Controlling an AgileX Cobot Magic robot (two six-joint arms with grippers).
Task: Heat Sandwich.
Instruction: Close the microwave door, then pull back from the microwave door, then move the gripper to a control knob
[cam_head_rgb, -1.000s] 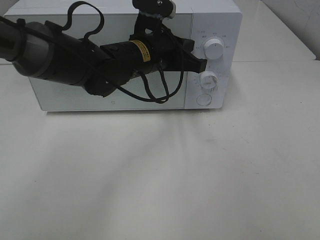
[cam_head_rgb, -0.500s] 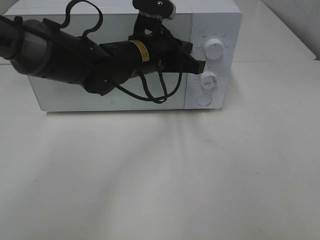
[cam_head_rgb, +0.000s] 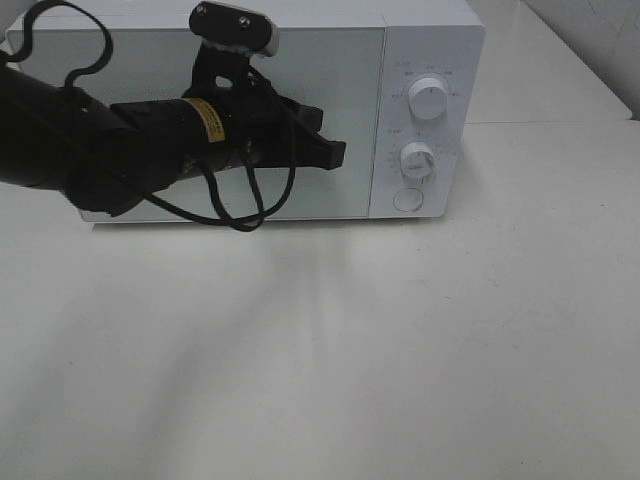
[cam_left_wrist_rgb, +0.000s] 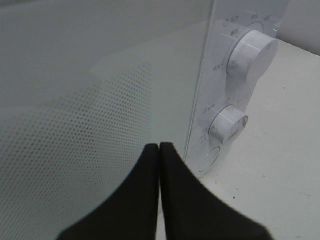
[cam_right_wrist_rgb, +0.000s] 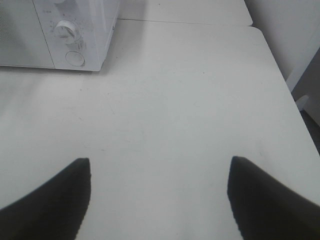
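The left end effector (cam_head_rgb: 335, 155), pressed together and empty, hovers at the white box microwave's (cam_head_rgb: 430, 30) shut frosted door (cam_head_rgb: 340, 70), with the lower round white dial (cam_head_rgb: 417, 160) just beside its tips. To set the heating it should likely spread first, then straddle that dial squarely before twisting. The sandwich is out of sight, possibly inside.

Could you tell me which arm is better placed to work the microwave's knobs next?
Left, probably: the left gripper, shut, hovers before the microwave door, near the knobs. The right gripper hangs open over the table, farther away.
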